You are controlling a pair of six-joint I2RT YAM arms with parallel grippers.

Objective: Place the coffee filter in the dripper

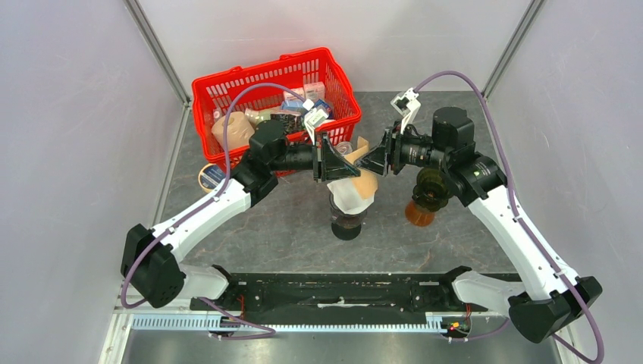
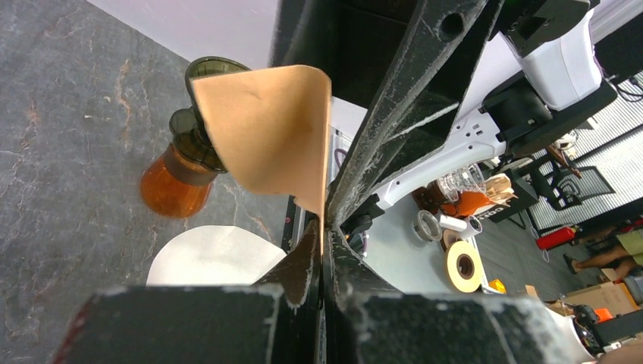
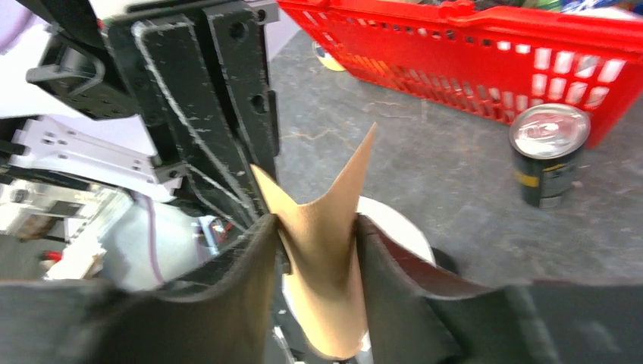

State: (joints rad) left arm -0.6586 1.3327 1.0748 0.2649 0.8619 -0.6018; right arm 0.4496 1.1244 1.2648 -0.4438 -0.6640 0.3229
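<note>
The brown paper coffee filter (image 1: 366, 182) hangs in mid-air between both grippers, just above the dripper. My left gripper (image 1: 350, 168) is shut on one thin edge of the filter (image 2: 265, 129), and its jaws (image 2: 322, 227) meet flat on the paper. My right gripper (image 3: 317, 221) has its jaws partly apart, with the bulged filter (image 3: 326, 265) touching both fingers. The dripper (image 1: 345, 201) looks like a white cone on a dark cup, and its white rim (image 3: 402, 227) shows behind the filter. The same white dripper (image 2: 212, 254) lies below my left fingers.
A red basket (image 1: 227, 83) full of items stands at the back left, with a tape roll (image 1: 211, 176) in front of it. A drink can (image 3: 547, 155) stands by the basket. An amber glass vessel (image 1: 419, 214) with a dark funnel top sits right of the dripper.
</note>
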